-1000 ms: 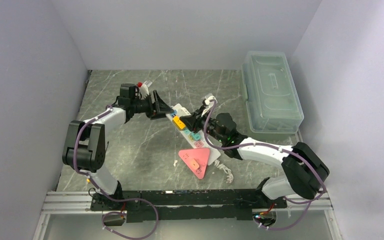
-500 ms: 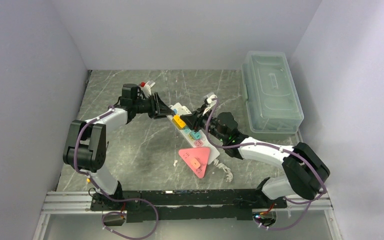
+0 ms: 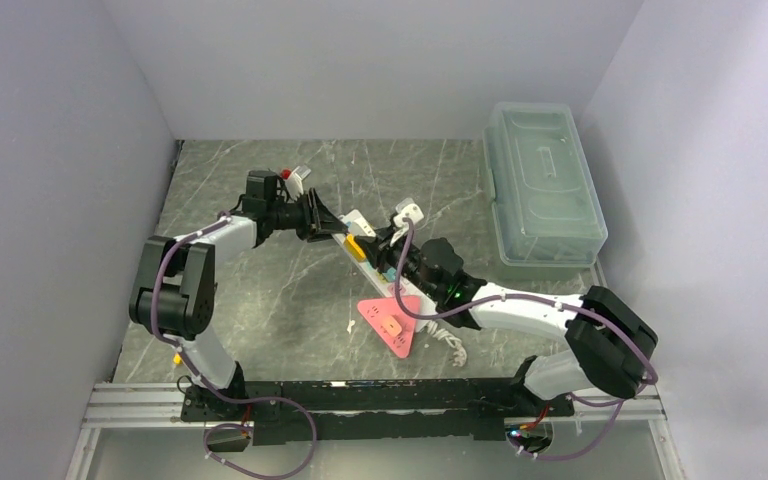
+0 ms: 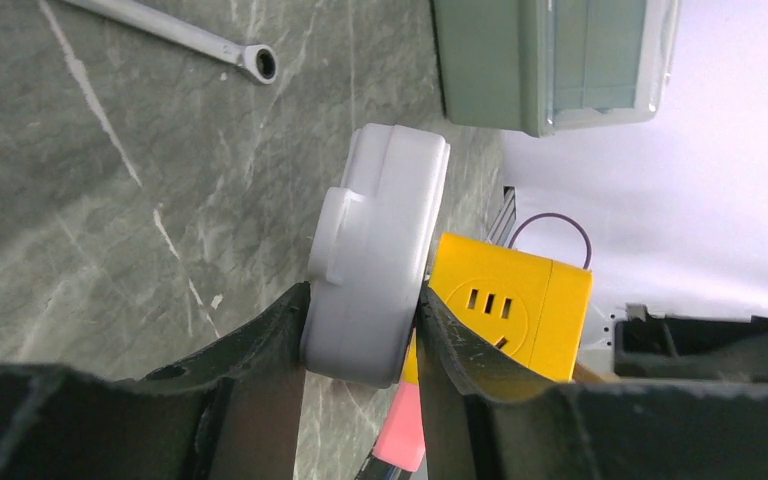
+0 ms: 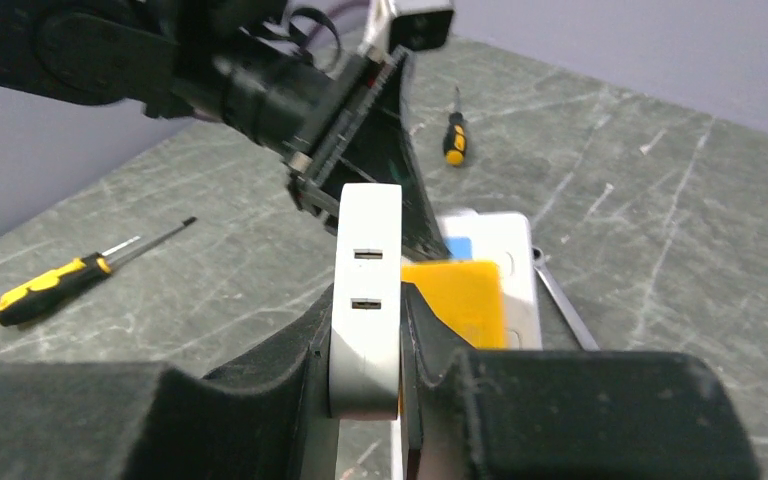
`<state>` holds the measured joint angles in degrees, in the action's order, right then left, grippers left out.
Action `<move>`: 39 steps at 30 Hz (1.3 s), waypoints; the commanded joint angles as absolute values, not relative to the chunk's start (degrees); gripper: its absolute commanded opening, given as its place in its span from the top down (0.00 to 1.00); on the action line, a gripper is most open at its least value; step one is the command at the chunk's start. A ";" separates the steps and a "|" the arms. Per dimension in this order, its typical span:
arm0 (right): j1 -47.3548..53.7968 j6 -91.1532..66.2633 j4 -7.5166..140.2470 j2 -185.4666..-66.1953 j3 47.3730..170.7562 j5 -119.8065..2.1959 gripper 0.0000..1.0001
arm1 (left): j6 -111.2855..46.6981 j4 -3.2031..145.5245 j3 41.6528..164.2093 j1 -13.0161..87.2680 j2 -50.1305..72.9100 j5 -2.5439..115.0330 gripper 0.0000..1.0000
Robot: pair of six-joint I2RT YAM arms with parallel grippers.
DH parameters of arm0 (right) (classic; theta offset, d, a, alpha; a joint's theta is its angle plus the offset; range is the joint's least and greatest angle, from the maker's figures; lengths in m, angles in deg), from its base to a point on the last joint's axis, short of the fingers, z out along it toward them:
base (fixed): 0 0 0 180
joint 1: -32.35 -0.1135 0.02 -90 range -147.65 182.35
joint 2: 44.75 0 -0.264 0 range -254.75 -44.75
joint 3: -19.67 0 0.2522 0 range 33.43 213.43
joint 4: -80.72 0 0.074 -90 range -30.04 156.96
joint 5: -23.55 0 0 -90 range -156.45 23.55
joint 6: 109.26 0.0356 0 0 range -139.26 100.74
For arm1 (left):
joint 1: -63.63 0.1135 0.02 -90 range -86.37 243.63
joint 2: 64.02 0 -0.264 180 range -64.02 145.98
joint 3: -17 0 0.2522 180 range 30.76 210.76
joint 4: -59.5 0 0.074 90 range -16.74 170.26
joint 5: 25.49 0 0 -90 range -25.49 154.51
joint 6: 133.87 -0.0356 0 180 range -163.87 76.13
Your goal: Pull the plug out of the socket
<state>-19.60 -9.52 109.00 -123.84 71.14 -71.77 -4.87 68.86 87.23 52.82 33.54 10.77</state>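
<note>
Grey-green marbled table (image 3: pixel 260 290) enclosed by pale walls, with a translucent lidded storage box (image 3: pixel 543 180) at the far right.

You see the power strip (image 5: pixel 505 270) lying diagonally at mid-table. Its far end points toward the left arm. Its near end runs down beside a pink triangular block (image 3: pixel 392 322), and the white cord (image 3: pixel 450 345) lies bunched just right of that block.

**Left gripper** (image 4: pixel 365 310): narrow. Its two black fingers press on opposite sides of what appears to be the strip's white, rounded far end. The yellow outlet (image 4: pixel 505 310) sits directly beside the clamped part.

**Right gripper** (image 5: pixel 365 300): closed tight on the plug (image 5: pixel 365 260), a white slab standing on edge with two small slots on the face turned toward you. The plug stands just on the near side of the yellow outlet, and a blue outlet face lies farther along the strip. You cannot tell whether the prongs are seated in the strip, because the fingers hide the underside.

The two grippers face each other closely across the far end of the strip.

**Loose tools:** a wrench (image 4: pixel 190 38) lies on the table beyond the left gripper. A yellow-and-black screwdriver (image 5: pixel 50 285) lies to the left, and a second, smaller screwdriver (image 5: pixel 453 140) lies farther off.
</note>
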 commanded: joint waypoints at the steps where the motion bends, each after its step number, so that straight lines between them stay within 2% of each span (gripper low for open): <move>1: -21.79 -14.11 116.39 -123.08 73.53 -76.05 1.00 | -5.78 70.68 88.76 52.12 34.29 11.35 1.00; 13: -19.77 -10.96 114.79 -120.87 73.65 -76.35 1.00 | -6.41 71.63 89.13 52.19 34.60 12.14 1.00; 17: -17.44 -10.67 108.00 -118.66 75.02 -81.16 1.00 | -7.80 72.93 89.68 53.40 33.53 12.29 1.00; 20: -10.35 -7.28 95.90 -118.56 78.84 -79.93 1.00 | -9.90 75.46 90.42 54.00 31.95 12.74 1.00; 25: 0.25 -4.71 80.29 -122.96 84.56 -79.20 1.00 | -11.05 76.99 90.56 54.35 29.46 13.00 1.00; 35: 3.11 -5.82 74.43 -132.38 84.88 -92.46 1.00 | -11.16 78.03 90.18 55.72 27.56 14.36 1.00; 39: 4.82 -4.17 72.09 -137.52 86.76 -92.39 0.95 | -12.21 79.17 90.33 55.72 26.62 15.64 1.00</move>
